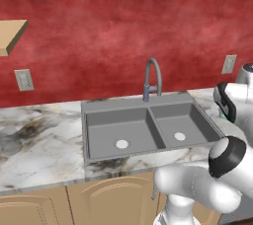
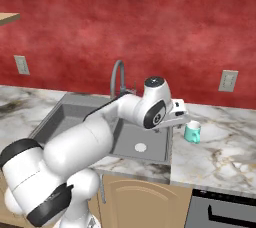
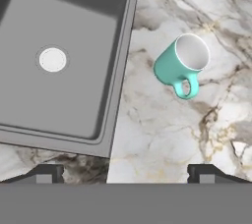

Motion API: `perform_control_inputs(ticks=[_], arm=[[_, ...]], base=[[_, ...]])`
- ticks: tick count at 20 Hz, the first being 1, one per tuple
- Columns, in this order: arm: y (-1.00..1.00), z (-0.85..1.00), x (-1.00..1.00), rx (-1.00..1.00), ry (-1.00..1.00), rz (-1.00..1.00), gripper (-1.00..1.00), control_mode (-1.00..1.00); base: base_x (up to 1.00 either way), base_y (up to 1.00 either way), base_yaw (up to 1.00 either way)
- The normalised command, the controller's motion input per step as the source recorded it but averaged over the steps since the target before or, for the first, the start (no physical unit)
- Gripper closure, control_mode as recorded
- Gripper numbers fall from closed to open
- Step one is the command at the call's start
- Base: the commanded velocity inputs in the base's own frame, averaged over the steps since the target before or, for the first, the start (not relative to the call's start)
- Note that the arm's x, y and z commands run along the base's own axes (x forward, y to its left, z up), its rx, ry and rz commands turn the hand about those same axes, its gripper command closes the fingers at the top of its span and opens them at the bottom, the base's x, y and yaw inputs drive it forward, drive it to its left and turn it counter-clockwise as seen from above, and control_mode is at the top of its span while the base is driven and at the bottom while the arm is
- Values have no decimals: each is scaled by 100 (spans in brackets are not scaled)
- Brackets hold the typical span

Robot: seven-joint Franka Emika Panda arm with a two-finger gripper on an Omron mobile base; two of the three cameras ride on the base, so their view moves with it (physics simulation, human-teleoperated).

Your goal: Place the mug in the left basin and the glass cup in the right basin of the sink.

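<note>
The teal mug (image 3: 179, 63) stands upright on the marble counter just right of the sink (image 1: 89, 108), its handle (image 3: 187, 88) turned toward my hand. It also shows as the teal mug (image 2: 192, 132) beside the sink's right rim. My gripper (image 3: 127, 174) hangs open above the counter, short of the mug, with nothing between its fingertips (image 3: 47, 173). The narrower right basin (image 3: 74, 16) lies to the mug's left. The wider left basin (image 1: 121, 128) is bare. A faint greyish see-through shape (image 1: 9, 145) at the counter's far left may be the glass cup.
A tall arched tap (image 1: 152, 78) rises behind the sink's divider. Wall outlets (image 1: 23, 80) (image 2: 228, 80) sit on the red wall, and a wooden shelf (image 1: 11, 36) juts out at upper left. An oven front (image 2: 222, 212) lies below the counter to the right.
</note>
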Motion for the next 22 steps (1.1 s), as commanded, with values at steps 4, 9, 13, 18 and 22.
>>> perform_control_inputs(ticks=[4,9,13,18,22], arm=[[-36,-15,18,1,0,0,-100,-100],[-36,-17,20,6,0,0,-100,-100],[-36,-19,23,10,0,0,-100,-100],[-41,-18,28,16,0,0,-100,-100],[-36,-18,30,12,0,0,-100,-100]], base=[[0,0,0],[0,0,0],[0,0,0],[0,0,0],[0,0,0]])
